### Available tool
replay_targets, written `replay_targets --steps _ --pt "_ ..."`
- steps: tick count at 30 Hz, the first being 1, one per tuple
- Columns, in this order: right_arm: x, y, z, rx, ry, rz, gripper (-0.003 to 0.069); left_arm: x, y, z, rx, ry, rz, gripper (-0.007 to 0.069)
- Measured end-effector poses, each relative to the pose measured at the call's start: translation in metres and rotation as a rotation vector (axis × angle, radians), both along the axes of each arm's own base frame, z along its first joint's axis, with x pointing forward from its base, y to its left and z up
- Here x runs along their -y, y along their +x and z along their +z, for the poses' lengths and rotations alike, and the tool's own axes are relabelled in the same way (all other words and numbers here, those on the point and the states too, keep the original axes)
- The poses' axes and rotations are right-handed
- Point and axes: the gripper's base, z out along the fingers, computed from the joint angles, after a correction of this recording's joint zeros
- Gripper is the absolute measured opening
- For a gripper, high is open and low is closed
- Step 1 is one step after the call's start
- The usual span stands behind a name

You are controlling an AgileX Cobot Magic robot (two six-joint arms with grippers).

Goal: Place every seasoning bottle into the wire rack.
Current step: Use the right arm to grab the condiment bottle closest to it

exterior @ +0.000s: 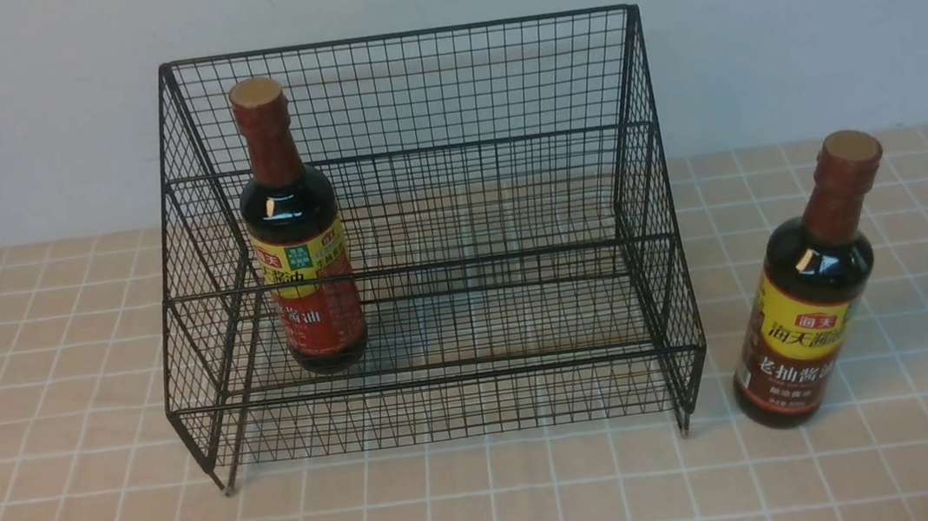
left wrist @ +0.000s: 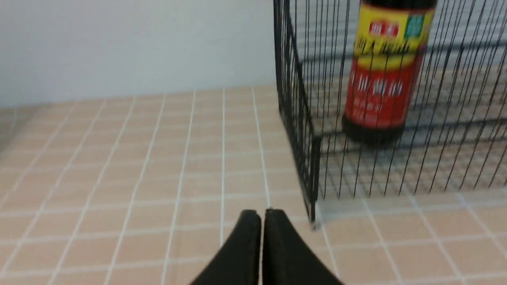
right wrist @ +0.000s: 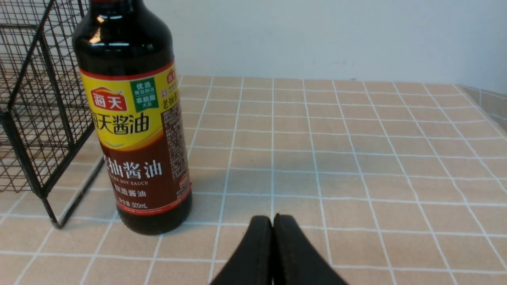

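Since the brown-label bottle (right wrist: 134,130) stands upright just outside the wire rack (exterior: 489,402), the right hand (right wrist: 272,221), closed and empty, lies nearest.

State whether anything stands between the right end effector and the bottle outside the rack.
Nothing visible does: only tiled tabletop lies between the right end effector and the yellow-and-brown-label bottle, standing beside the wire rack.

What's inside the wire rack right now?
One red-label bottle stands upright inside the wire rack, near its left side. The open mesh hides nothing; no second bottle is in it. The brown-label bottle stands on the table outside, to its right.
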Motion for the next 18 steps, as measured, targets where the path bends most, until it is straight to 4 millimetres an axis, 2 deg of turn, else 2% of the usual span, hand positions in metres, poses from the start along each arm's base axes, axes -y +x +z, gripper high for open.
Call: replay_targets --steps 1,3,18 --pt "0.0000 0.0000 0.0000 0.000 0.000 0.000 -0.0013 -0.0001 0.0009 -0.0139 -0.040 0.001 0.002 -0.0007" --pt "0.0000 0.0000 0.0000 0.000 0.000 0.000 -0.0013 -0.0002 0.0008 -0.0191 -0.064 0.004 0.002 -0.0007" --pt "0.0000 0.0000 0.0000 0.000 0.000 0.000 -0.0013 -0.0001 0.0006 -0.0196 -0.070 0.002 0.003 -0.0007"
